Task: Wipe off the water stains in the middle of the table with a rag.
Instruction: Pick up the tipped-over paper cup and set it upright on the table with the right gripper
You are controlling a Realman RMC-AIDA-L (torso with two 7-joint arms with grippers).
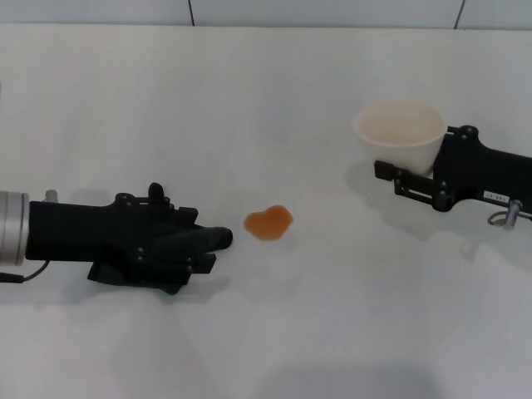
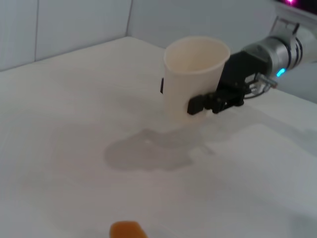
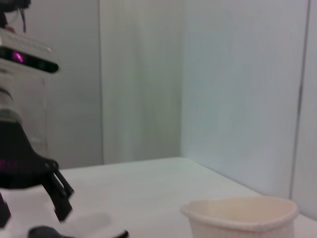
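Near the middle of the head view, the orange water stain [image 1: 268, 223] is seen on the white table [image 1: 249, 100], a small heart-shaped blot. Just to its left, the left gripper [image 1: 179, 245] is held low over the table. Its jaws are closed on the dark rag [image 1: 195, 243], which is bunched up at the tip, close to the stain but not touching it.

At the upper right of the head view, a white paper cup [image 1: 401, 133] is held by the right gripper [image 1: 407, 170], whose jaws are clamped on the cup's side. The cup is kept upright, a little above the table, as its shadow in the left wrist view hints. Nothing can be seen inside it; it looks empty, but the bottom is hidden.

Some things could go wrong. The stain could be smeared wider if the rag is pushed across it too fast. The rag could be pulled out of the jaws if it is pressed down too hard. More liquid could be spilled if the cup is tipped.
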